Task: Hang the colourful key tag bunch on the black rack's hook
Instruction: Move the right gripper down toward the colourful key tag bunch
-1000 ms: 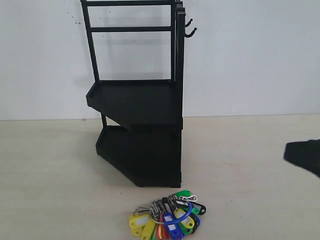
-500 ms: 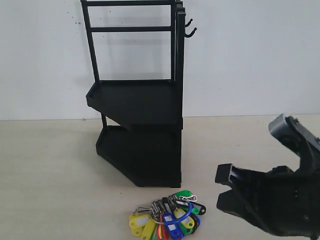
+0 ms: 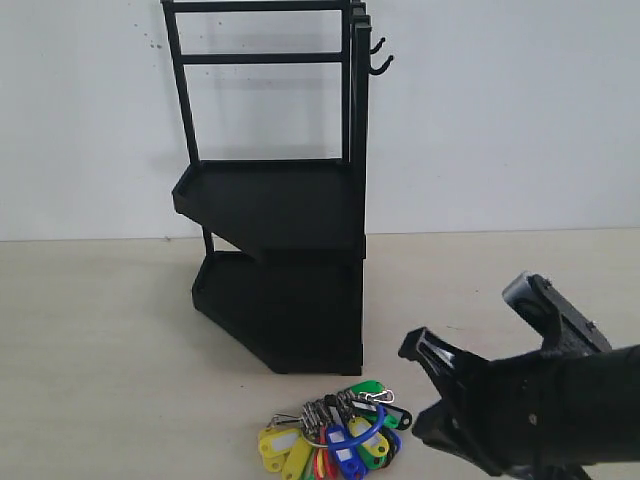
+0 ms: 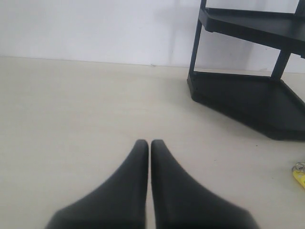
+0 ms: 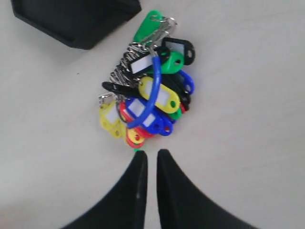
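On the pale table [image 3: 100, 350], just in front of the black rack [image 3: 285, 215], lies the colourful key tag bunch [image 3: 335, 440]. It is a small heap of yellow, blue, red and green tags with shiny rings, lying flat, near the rack's bottom shelf but not touching it. The hook [image 3: 381, 66] is way up high on the rack's side, well apart from the bunch. The right gripper [image 3: 415, 390] hangs low beside the bunch and points at it. In the right wrist view its two fingers are almost pressed together, with only a thin gap, and they pinch nothing. The left gripper [image 4: 150, 143] is squeezed tight shut and empty too, resting over bare table with the rack off to one side. I think the bunch is light and floppy, so the tags will likely swing and clink when it goes up. The plastic tags look smooth, so they may slip out of a pinch, and pulling one tag could let the others dangle in a messy way. The best place to hold looks like the blue wire loop [image 5: 156, 69] that ties them all together — it arches over the tags and seems a bit stiff. A good hold would take the loop on one side and leave the rest of it free, so that part can slide over the hook. The right fingers would need to spread first to fit around the wire.
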